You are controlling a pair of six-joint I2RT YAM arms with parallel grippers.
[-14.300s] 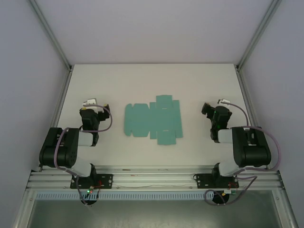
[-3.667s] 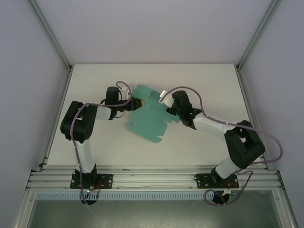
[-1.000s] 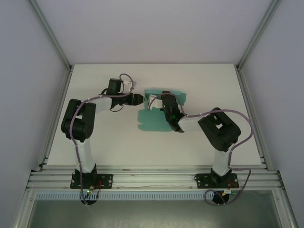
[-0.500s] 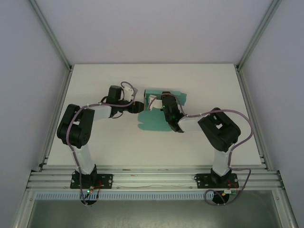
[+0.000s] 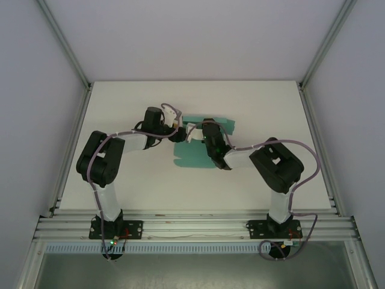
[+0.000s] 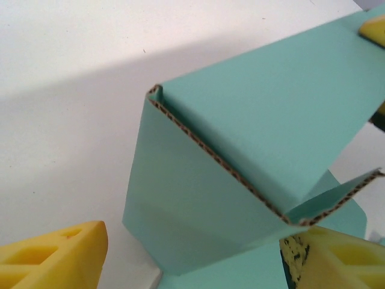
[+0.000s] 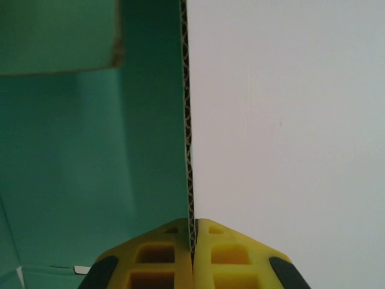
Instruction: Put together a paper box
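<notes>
Paper box partly folded: panels up at 12 o'clock, rest flat. My right pincer clamps a wall; left pincer gapes empty.

Left end effector spread, right pinched.

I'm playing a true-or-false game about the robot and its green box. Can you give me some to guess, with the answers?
The paper box is teal-green. True.
The right gripper pinches an edge of the box. True.
The left gripper is shut tight. False: its yellow fingers stand wide apart.
The box lies completely flat like a sheet. False: some of its panels are folded up.
</notes>
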